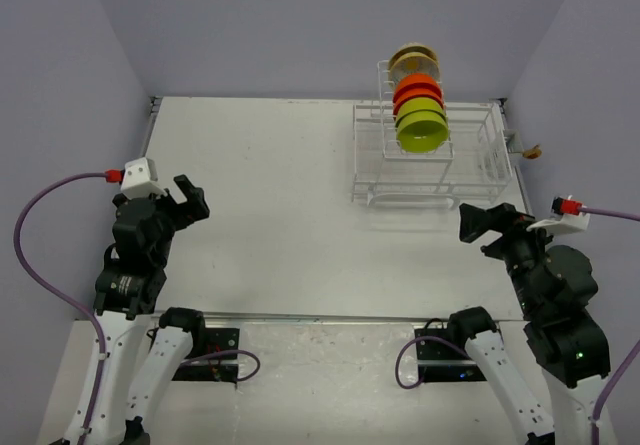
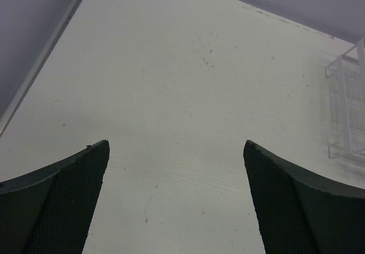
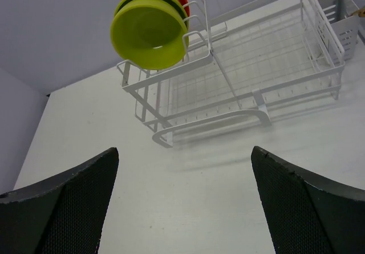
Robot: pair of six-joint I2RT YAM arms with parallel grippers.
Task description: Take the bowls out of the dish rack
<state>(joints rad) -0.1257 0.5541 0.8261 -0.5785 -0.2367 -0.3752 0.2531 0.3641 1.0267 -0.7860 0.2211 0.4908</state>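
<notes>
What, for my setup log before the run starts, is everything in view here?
green bowls: at least one, lime, on edge in the rack's upright slots, nearest the arms
orange bowls: at least one, orange-red, behind the green
cream bowls: at least one, tan, farthest back
dish rack: one, white wire, far right of the table
caddy: one, white, slotted, at the rack's end
table: one, white
left gripper: one, black, open over bare table
right gripper: one, black, open, facing the rack
</notes>
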